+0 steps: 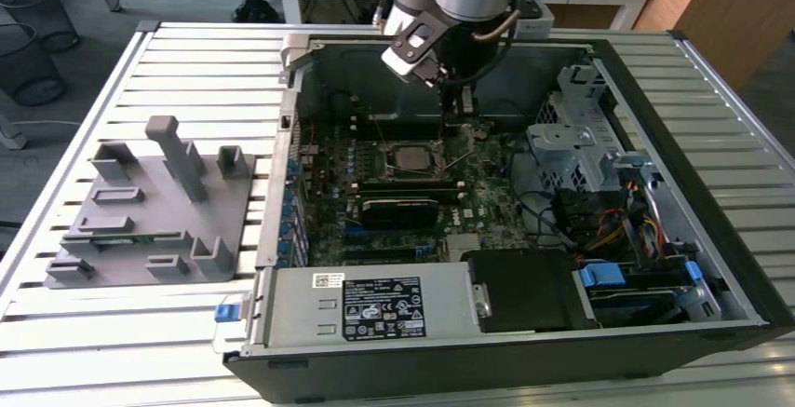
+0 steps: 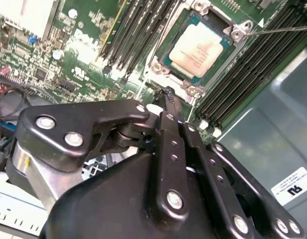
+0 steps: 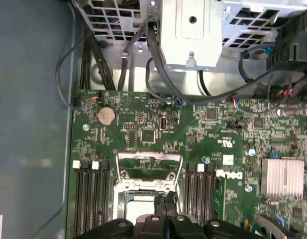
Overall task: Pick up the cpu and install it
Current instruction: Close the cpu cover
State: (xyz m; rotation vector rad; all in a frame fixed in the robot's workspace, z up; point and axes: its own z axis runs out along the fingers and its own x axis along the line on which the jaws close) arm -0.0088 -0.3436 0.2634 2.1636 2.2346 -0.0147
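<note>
Since the cpu [image 2: 200, 47] already lies flat in the motherboard socket [image 2: 157, 67], metal top up and edges square to the frame, I judge the placing done, though the thin retention lever [image 2: 277, 29] looks unlatched to me. Being square, it has no long axis. My gripper [image 2: 168, 94] hangs just beside it, jaws clenched on nothing.
</note>
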